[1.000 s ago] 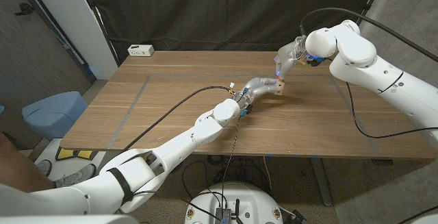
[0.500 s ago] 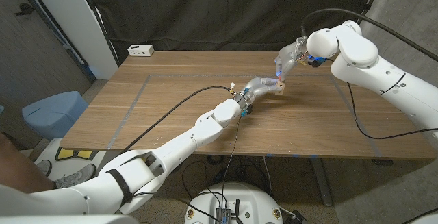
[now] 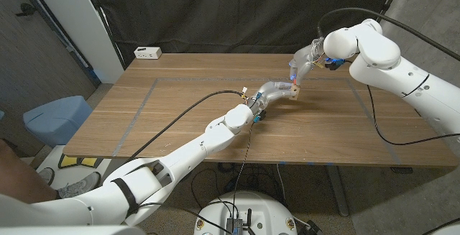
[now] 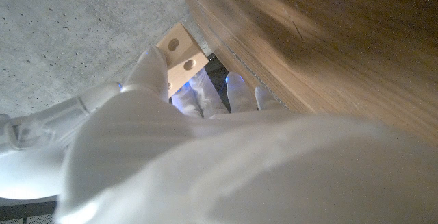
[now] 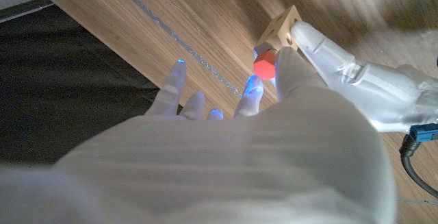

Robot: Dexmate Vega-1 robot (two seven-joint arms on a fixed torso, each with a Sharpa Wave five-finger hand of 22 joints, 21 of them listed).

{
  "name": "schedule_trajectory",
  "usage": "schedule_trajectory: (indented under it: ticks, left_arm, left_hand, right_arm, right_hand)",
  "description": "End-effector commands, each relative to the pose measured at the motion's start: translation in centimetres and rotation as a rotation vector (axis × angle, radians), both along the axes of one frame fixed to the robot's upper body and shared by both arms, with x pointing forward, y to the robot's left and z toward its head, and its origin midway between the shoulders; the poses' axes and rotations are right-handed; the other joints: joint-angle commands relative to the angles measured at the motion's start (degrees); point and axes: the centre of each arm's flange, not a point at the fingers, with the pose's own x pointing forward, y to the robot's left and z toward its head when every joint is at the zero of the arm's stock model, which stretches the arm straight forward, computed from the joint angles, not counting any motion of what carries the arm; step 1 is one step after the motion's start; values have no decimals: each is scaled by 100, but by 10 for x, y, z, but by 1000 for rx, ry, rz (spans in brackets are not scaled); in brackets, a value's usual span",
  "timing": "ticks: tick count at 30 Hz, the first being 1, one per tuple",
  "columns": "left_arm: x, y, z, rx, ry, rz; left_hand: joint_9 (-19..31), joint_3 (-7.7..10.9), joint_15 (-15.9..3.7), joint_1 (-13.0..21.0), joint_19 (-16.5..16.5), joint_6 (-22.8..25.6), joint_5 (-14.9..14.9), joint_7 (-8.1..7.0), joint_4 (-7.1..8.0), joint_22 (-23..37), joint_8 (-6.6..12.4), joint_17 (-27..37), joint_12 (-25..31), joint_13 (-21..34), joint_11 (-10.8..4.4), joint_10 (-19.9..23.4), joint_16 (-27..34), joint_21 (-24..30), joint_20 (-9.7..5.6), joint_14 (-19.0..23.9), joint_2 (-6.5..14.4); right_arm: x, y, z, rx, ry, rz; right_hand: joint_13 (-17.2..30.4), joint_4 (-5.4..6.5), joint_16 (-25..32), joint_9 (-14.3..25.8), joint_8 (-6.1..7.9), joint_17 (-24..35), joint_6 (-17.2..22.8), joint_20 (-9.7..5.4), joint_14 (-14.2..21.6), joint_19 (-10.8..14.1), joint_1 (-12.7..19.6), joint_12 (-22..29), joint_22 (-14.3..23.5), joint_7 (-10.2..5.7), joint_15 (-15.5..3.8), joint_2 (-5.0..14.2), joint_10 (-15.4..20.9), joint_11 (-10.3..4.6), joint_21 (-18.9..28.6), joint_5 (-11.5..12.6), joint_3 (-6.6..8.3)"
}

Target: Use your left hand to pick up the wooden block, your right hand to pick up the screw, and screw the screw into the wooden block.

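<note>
The right hand pinches a small screw with a hexagonal red head between its thumb and a finger, while the other fingers spread out over the table. The red head sits right at the fingertips and touches the face of the small pale wooden block with round holes. The left hand holds that block at its own fingertips, with the thumb pressed on one side, so the block sits between the two hands, well above the brown wooden table. In the left wrist view the block shows two round holes on its face. The step now looks like turning the screw into a hole. To do it well, the left hand should keep the block very still, and the right hand should keep the screw straight with the hole and push gently while it twists. If the screw tips, it may slip out of the pinch. There are no bowls or boxes near the fingers. Far from both hands, at the back edge of the table, lies a small white power strip.
</note>
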Motion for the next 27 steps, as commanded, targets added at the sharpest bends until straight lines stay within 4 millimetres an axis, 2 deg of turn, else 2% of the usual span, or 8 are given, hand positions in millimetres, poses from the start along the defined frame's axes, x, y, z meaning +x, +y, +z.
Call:
schedule_trajectory:
  ticks: [1, 5, 9, 27]
  left_arm:
    - [0, -1, 0, 3, -2, 0]
    - [0, -1, 0, 3, -2, 0]
    - [0, -1, 0, 4, 0, 0]
    - [4, -1, 1, 9, 6, 1]
  left_hand:
    - [19, 210, -269, -21, -22, 65, 19, -13, 163, 28, 33, 11, 35, 34, -33, 36, 21, 36, 2, 18, 51]
    - [20, 213, -265, -23, -19, 57, 20, -3, 165, 28, 30, 11, 34, 34, -33, 33, 22, 38, 9, 20, 56]
    - [20, 217, -264, -23, -19, 57, 21, 5, 165, 28, 30, 11, 35, 34, -33, 33, 21, 38, 9, 17, 60]
    - [20, 223, -276, -21, -16, 53, 21, -7, 158, 28, 29, 10, 34, 32, -34, 31, 23, 40, -1, 19, 56]
  right_arm:
    - [-3, -4, 3, -7, 19, -6]
    - [-2, -5, 3, -5, 5, -2]
    - [-1, -6, 3, -6, -3, -5]
    - [9, -6, 1, 10, -7, 13]
  right_hand:
    - [16, 33, -33, -6, -56, 8, -162, 14, -92, -71, 31, -23, 29, -64, 17, -63, -114, -26, -34, 5, 10]
    - [16, 12, -38, -11, -71, 5, -209, 31, -127, -90, 69, -19, 29, -108, 14, -76, -146, -27, -32, 12, 24]
    - [17, 1, -19, -11, -8, 7, -85, 33, -129, -93, 116, 14, 29, -147, -20, -76, -116, -128, -18, 23, 49]
    - [14, 15, 61, 37, 249, 5, 345, -40, -6, 25, 202, 98, 28, -102, -131, -39, 78, -299, 38, 33, 81]
